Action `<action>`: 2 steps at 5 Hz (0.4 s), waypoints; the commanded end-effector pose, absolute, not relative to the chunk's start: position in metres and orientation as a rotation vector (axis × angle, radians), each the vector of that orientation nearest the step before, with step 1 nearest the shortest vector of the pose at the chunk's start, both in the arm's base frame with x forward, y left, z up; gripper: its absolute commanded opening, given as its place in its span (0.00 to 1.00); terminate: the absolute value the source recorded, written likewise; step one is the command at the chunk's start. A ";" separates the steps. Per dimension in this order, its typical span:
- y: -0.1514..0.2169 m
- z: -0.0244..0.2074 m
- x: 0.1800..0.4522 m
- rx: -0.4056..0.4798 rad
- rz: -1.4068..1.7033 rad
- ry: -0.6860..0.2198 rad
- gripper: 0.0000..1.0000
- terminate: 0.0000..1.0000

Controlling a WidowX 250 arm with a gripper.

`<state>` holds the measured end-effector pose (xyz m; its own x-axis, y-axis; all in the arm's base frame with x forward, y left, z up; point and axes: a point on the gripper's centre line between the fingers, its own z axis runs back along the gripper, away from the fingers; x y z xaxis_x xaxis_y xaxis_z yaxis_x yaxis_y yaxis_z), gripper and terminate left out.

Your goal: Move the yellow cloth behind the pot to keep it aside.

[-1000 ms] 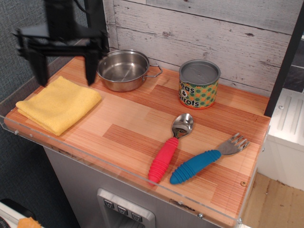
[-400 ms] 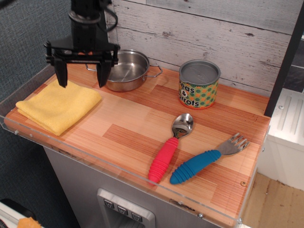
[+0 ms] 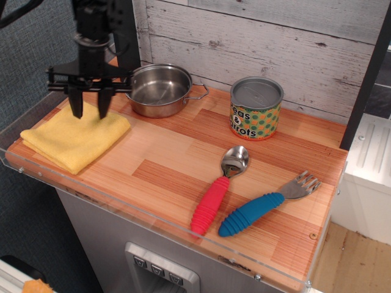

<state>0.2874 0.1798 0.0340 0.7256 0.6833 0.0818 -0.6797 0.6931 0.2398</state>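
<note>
Yellow cloth [image 3: 74, 138] lay folded at the counter's front-left corner, soft, light, likely to unfold, so the gripper [image 3: 89, 112], fingers narrowly apart over its back edge, needed all layers pinched there.

Tabletop [image 3: 165, 165]: wood-grain planks in orange-brown tones, with a clear plastic lip along the front and left edges. It backs onto a whitewashed plank wall.

Items lying directly on it:
- Cloth [image 3: 73, 139], yellow, folded, at the left end near the front-left edge.
- Pot [image 3: 160, 90], shiny steel, empty, at the back just right of the cloth; one loop handle points right.
- Can [image 3: 256, 108], lidded, green-dotted label, at the back, apart from the pot.
- Spoon [image 3: 219, 189], red ribbed handle, toward the front; bowl points to the can.
- Fork [image 3: 266, 204], blue ribbed handle, just right of the spoon; the handle ends nearly touch at the front.
</note>
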 end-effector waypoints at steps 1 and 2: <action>0.204 0.028 0.290 0.232 0.696 -0.078 0.00 0.00; 0.203 0.023 0.286 0.201 0.670 -0.102 0.00 0.00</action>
<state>0.2859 0.1952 0.0112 0.7861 0.6056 0.1238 -0.6181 0.7718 0.1494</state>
